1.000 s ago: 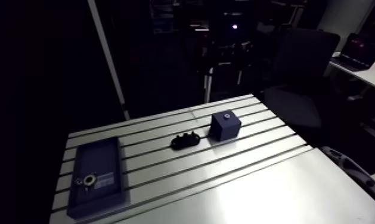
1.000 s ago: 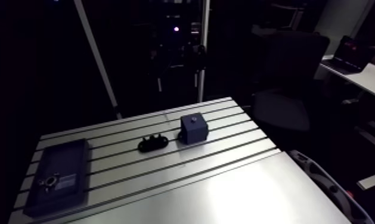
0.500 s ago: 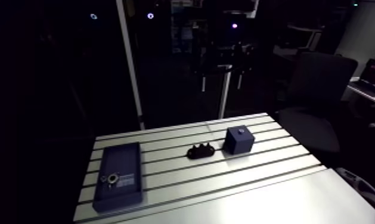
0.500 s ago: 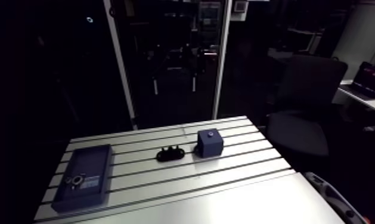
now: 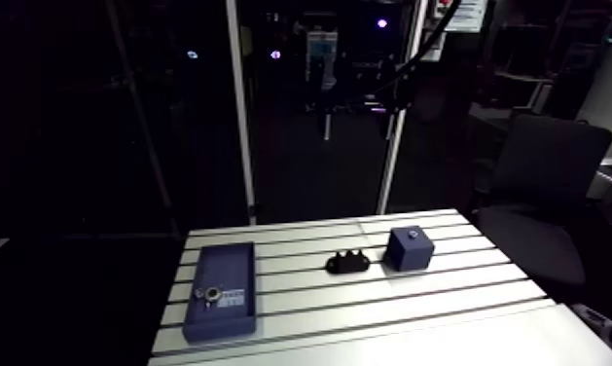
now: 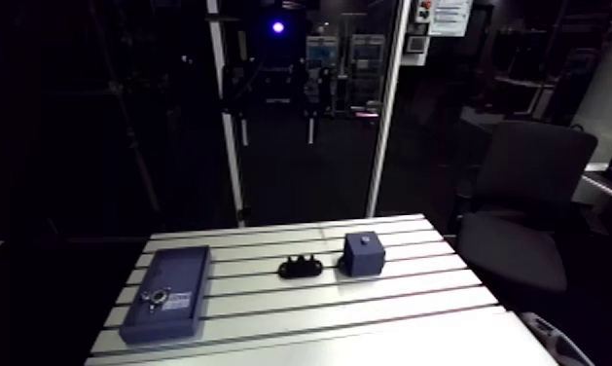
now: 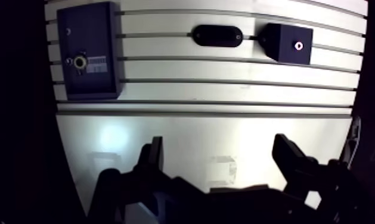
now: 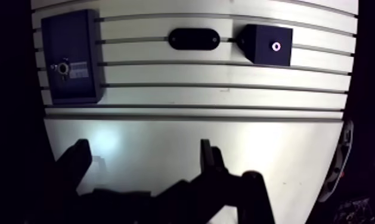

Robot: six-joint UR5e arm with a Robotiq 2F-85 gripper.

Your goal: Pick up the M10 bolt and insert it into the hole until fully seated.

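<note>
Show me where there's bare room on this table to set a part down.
Roomiest: the smooth strip of the table under the open gripper. The slotted rows between it and the black holder and blue cube are bare too. Crowded: the far rows, where the flat blue plate, holder and cube stand in line, holder and cube close together.

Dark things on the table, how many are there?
3. A flat blue panel lies at one end, a small black oval piece in the middle, a dark cube with a hole at the other end. All sit ahead of the open gripper. None seems hidden.
</note>
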